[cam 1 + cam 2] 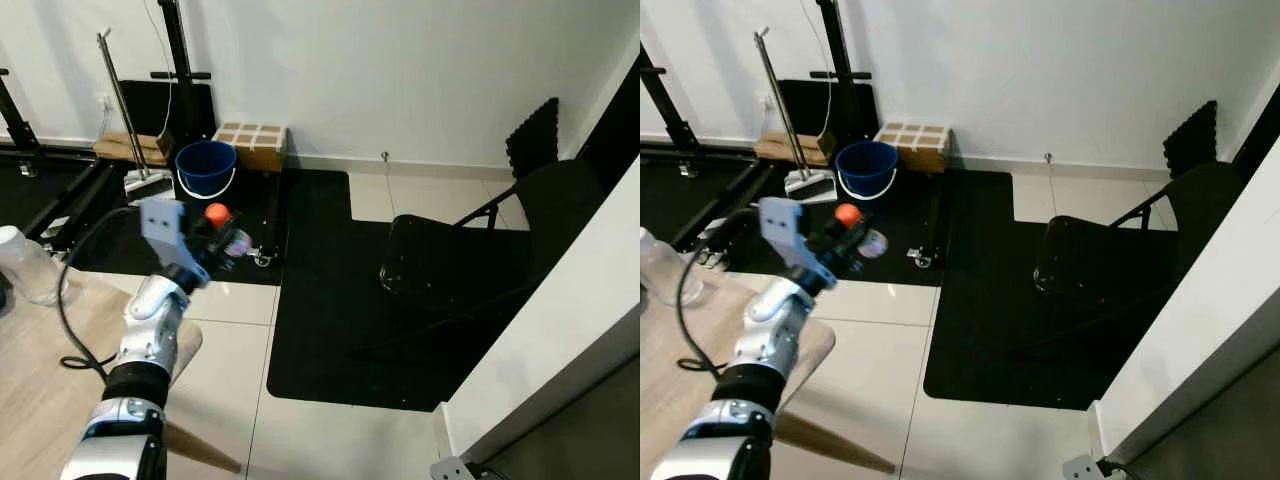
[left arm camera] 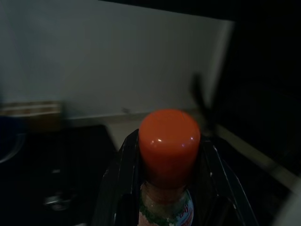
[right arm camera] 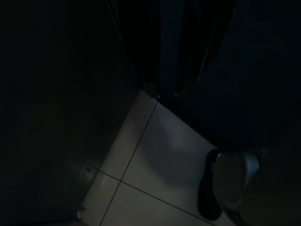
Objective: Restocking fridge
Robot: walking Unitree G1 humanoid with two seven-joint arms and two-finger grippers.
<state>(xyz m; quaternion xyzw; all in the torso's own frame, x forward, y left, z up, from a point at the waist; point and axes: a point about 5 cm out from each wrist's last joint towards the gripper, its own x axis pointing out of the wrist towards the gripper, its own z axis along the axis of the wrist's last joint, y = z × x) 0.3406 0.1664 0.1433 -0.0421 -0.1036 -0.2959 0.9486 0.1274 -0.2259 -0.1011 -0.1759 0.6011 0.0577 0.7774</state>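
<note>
You see a glossy orange plastic cap on a clear bottle with a paper-looking label. The round blue plastic bucket looks smooth, the black floor mat matt, the pale wood-grain tabletop smooth, the white floor tiles faintly shiny.

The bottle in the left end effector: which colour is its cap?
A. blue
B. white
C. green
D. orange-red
D: the left end effector is shut on a bottle whose cap is orange-red in the left wrist view.
</note>
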